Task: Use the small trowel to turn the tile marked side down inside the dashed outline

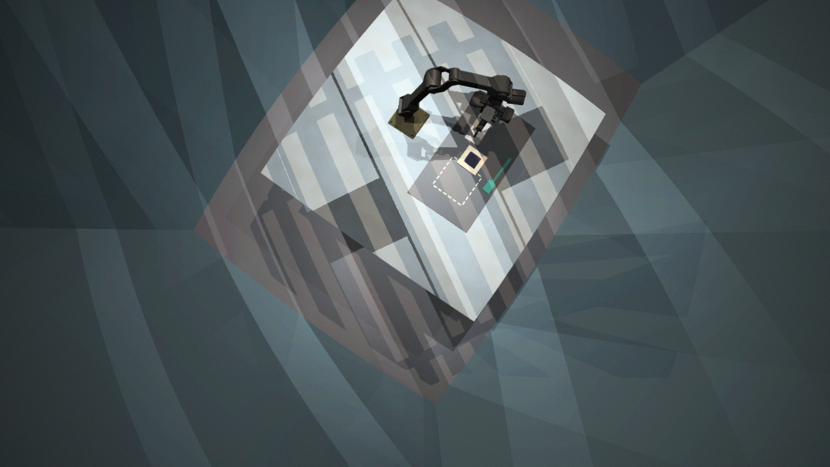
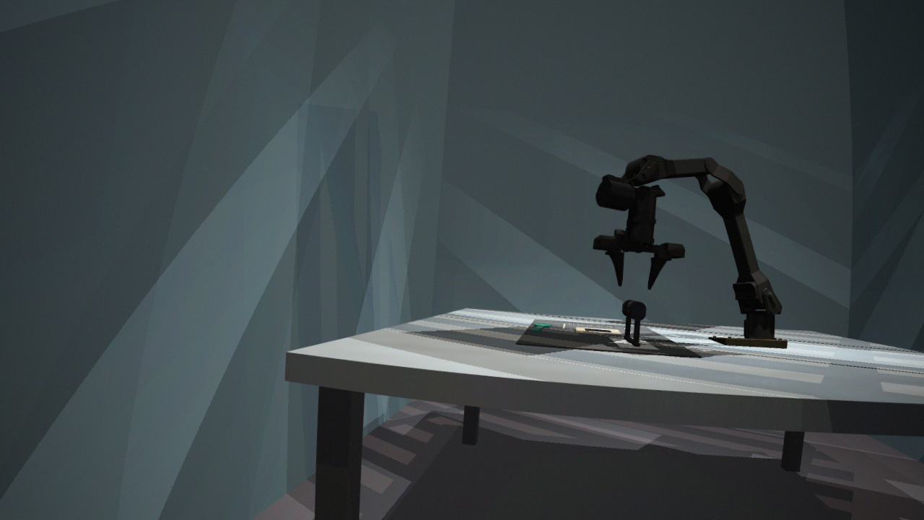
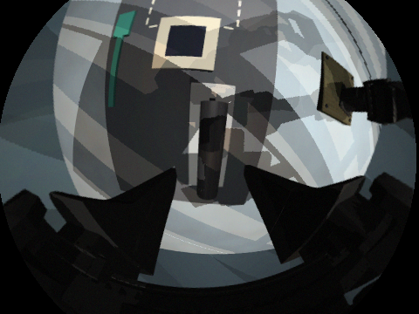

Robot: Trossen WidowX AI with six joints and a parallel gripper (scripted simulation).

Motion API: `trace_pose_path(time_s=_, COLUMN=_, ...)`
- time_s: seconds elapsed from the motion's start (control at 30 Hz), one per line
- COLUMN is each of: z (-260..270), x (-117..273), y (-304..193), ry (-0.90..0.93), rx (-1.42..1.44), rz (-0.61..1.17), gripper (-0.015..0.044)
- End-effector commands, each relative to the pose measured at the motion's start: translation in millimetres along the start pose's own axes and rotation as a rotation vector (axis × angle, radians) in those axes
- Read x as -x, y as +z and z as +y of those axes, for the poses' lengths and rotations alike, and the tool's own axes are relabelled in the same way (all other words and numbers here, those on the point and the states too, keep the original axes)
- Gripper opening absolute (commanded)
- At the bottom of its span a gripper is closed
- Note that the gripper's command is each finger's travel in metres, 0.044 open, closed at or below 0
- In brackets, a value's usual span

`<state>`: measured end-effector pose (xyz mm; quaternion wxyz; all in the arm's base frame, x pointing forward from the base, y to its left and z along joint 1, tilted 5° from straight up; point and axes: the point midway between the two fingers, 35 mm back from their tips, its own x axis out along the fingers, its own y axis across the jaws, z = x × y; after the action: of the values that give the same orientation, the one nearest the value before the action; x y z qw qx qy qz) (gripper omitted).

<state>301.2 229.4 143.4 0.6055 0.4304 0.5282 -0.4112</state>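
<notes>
Dark gripper (image 1: pixel 476 134) (image 2: pixel 634 287) (image 3: pixel 211 171) above trowel handle (image 2: pixel 634 309) (image 3: pixel 210 148).

No letters, numbers, brands or signs can be read on anything. The square cream tile (image 1: pixel 461 159) (image 2: pixel 580 330) (image 3: pixel 187 64) bears only a plain dark square.

Robot arm (image 1: pixel 478 77) (image 2: pixel 688 167) (image 3: pixel 381 101), dark, arches up from its base & out over the table (image 1: pixel 359 203) (image 2: pixel 452 362) (image 3: pixel 305 135). Wrist (image 1: pixel 490 104) (image 2: pixel 641 217) bent down; pincer (image 1: pixel 476 133) (image 2: pixel 635 287) (image 3: pixel 211 171) hangs above table w/ fingers apart, nothing btwn, not touching table.
</notes>
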Motion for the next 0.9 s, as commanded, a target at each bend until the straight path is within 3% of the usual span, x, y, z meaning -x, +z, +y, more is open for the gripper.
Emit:
trace_pose_path(time_s=0.0, z=-1, x=-2, y=0, ry=0.028, rx=0.111, rz=-0.010, gripper=0.0300)
trace_pose_path(time_s=0.87, z=-4, x=-16, y=-4, ry=0.223, rx=0.970, rz=-0.153, gripper=0.0300)
